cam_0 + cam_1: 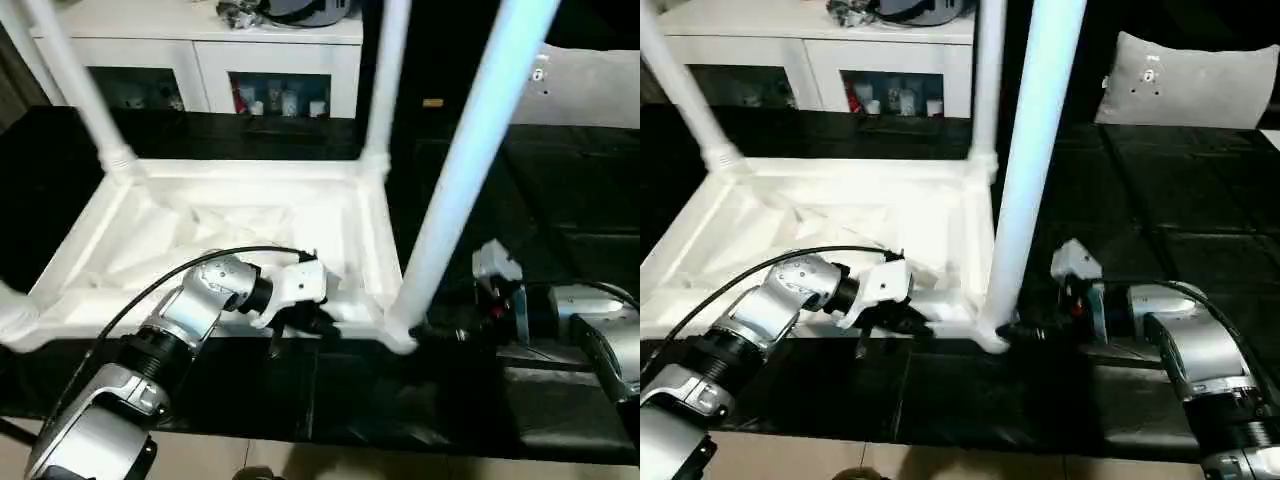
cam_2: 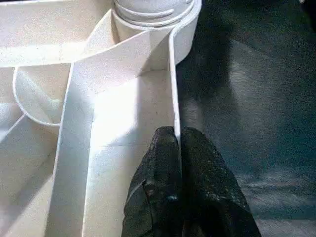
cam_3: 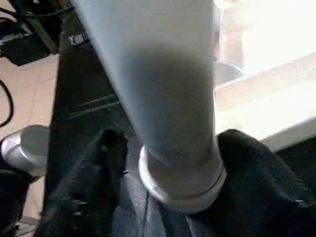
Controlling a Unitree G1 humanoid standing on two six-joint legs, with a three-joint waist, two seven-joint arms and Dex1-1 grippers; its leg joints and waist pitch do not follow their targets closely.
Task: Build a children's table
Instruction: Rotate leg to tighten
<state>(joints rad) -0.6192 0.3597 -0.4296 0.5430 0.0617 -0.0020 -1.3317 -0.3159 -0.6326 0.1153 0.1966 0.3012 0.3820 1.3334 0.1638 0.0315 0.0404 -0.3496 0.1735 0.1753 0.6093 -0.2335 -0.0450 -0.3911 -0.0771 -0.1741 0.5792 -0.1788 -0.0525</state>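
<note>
The white plastic children's table (image 1: 250, 235) lies upside down on the black-covered desk (image 1: 560, 200), its square, ribbed underside facing up and its long white tapered tube legs rising from the round corner sockets. One leg (image 1: 75, 85) stands at the far left corner, another (image 1: 385, 80) at the far right corner, and the nearest leg (image 1: 465, 170) stands in the near right corner socket (image 2: 153, 10), leaning a little toward the right as it climbs out of the picture. At the near left corner the rounded white socket shows, cut off by the picture's edge; whether a leg stands in it cannot be told.

The left gripper (image 1: 902, 322), black-fingered on a silver forearm, sits at the near rim of the table top (image 2: 174, 89). In the left wrist view its jaws are clenched on that thin upright rim wall, one finger (image 2: 155, 168) inside the top and the other outside over the desk.

The right gripper (image 3: 168, 177) reaches in from the right to the base of the nearest leg. In the right wrist view its jaws stand on either side of the leg's foot, just above the socket collar, with one finger (image 3: 96, 168) on one side and one on the other; whether they press the leg or merely flank it cannot be told.

Beyond the desk stands a white cabinet (image 1: 200, 50) with glass doors and small things inside, and a pale grey cushion-like panel (image 1: 1185, 80) rests at the far right.
</note>
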